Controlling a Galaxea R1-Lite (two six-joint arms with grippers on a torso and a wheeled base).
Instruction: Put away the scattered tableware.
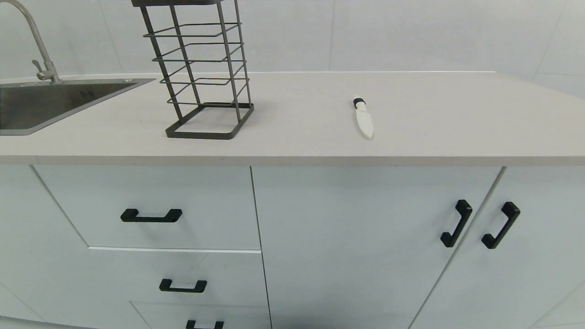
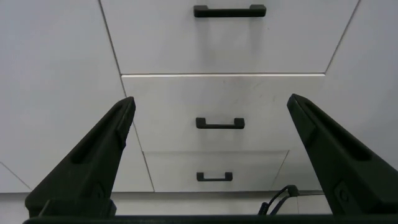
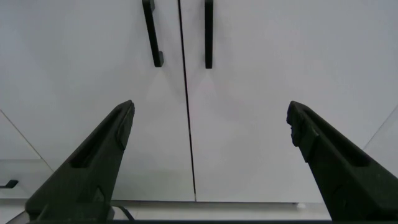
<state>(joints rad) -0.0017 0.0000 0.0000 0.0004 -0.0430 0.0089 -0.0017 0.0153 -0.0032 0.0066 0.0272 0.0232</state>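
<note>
white knife with black collar (image 1: 363,118) flat on the pale grey surface (image 1: 297,137)
it lies at 3 o'clock of the tall black wire rack (image 1: 201,77), well apart; left gripper (image 2: 211,102) and right gripper (image 3: 209,107) both spread wide, facing white cabinet fronts (image 1: 356,228).

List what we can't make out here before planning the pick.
- wire rack: the top is cut off by the head view's upper edge, so its upper part is unknown.
- sink: most of the basin lies past the head view's left edge, so its contents are unknown.
- Storage interiors: hidden behind the closed drawers and cabinet doors.
</note>
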